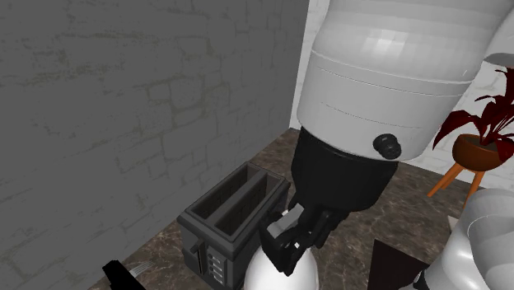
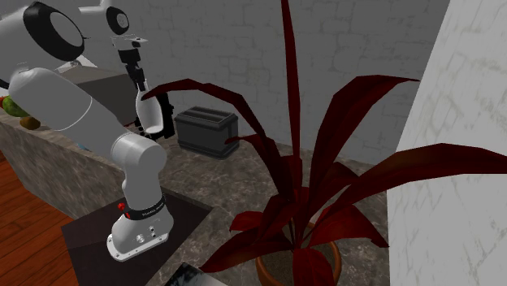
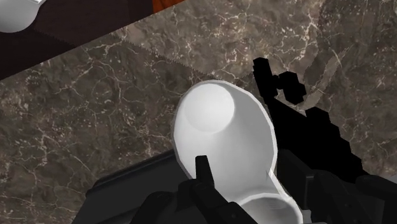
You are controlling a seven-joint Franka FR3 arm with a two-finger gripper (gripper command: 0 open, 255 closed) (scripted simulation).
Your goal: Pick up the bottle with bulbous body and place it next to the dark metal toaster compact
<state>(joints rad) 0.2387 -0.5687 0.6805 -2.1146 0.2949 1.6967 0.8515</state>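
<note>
A white bottle with a bulbous body point(image 1: 278, 273) hangs in my black gripper point(image 1: 288, 245), just in front of the dark slotted toaster point(image 1: 233, 216) on the marble counter. From the second exterior view the bottle point(image 2: 149, 111) is lifted above the counter, beside the toaster point(image 2: 206, 130), with the gripper point(image 2: 143, 88) coming down onto its top. In the wrist view the fingers point(image 3: 202, 172) clasp the bottle point(image 3: 219, 130) at its narrow end, its round body pointing away over the dark counter point(image 3: 95, 108). The gripper point(image 3: 248, 175) is shut on the bottle.
A grey brick wall point(image 1: 123, 107) rises right behind the toaster. A red-leaved potted plant point(image 2: 296, 187) fills the second exterior view's foreground, and the plant point(image 1: 484, 123) stands on the counter's far end on a wooden stand. The robot's stand point(image 2: 97, 236) sits beside the counter.
</note>
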